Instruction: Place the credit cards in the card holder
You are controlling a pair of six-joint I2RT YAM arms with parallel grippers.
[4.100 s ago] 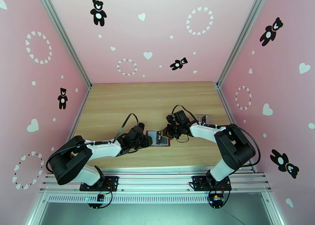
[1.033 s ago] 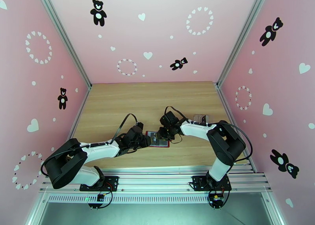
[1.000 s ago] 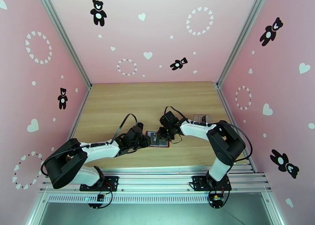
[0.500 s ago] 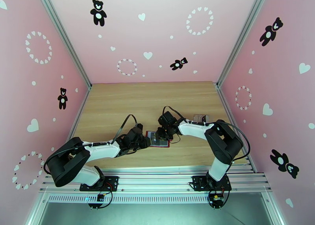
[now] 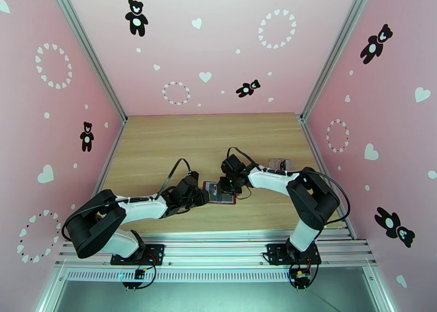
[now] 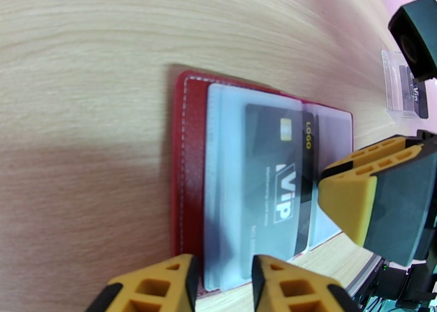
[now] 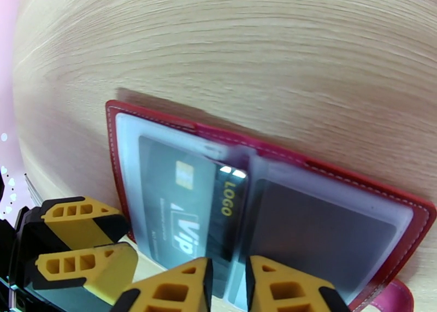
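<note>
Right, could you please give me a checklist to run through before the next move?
1. card holder lies open on the table: ok.
2. VIP card partly inside its clear sleeve: ok.
3. VIP card fully seated: not ok, LOGO end protrudes.
4. right gripper at that end: ok.
5. left gripper clamping the holder's edge: cannot tell.
</note>
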